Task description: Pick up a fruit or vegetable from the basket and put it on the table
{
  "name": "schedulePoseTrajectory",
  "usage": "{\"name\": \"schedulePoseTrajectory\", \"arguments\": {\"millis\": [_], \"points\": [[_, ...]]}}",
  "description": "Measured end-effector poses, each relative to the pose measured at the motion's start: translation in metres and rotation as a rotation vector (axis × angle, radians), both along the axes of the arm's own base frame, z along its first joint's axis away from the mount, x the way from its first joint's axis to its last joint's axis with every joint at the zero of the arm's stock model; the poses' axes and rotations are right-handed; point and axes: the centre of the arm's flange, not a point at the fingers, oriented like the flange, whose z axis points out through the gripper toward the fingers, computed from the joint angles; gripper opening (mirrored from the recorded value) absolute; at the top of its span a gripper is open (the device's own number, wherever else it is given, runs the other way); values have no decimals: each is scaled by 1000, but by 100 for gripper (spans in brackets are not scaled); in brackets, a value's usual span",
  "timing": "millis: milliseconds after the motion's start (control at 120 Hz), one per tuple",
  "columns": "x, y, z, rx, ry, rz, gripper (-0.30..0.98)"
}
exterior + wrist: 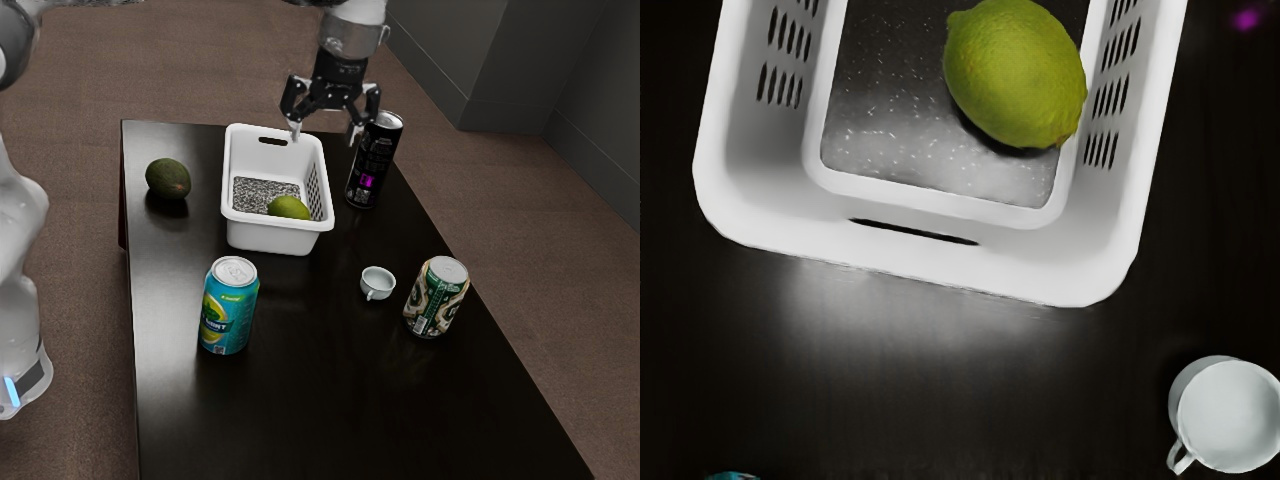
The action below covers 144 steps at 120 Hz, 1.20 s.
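Green lime (pixel 289 208) seen in white basket (pixel 270 237), exterior view's near-right corner | gripper (pixel 325 131) held higher, 2 fingers spread | avocado (pixel 168 179) seen on table (pixel 290 410), exterior view's far left

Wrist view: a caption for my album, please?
A lime rests in a white basket, a cup standing on the dark table outside.

So lime (pixel 290 208) in basket (pixel 272 238), avocado (pixel 168 179) to the exterior view's left, one can (pixel 374 165) right, cup (pixel 377 286) between second can (pixel 228 312) and third can (pixel 435 300).
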Motion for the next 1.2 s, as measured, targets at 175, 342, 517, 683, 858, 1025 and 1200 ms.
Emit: {"name": "schedulePoseTrajectory", "arguments": {"millis": [175, 342, 517, 683, 858, 1025, 1200], "points": [[5, -14, -17, 6, 43, 138, 69], [7, 11, -22, 16, 64, 317, 69], [32, 92, -49, 39, 82, 611, 69], [41, 124, -58, 21, 43, 818, 69], [23, 135, -75, -21, 5, 980, 69], [-9, 137, -82, -68, -8, 1077, 69], [-4, 146, -119, -60, 9, 1163, 69]]}}
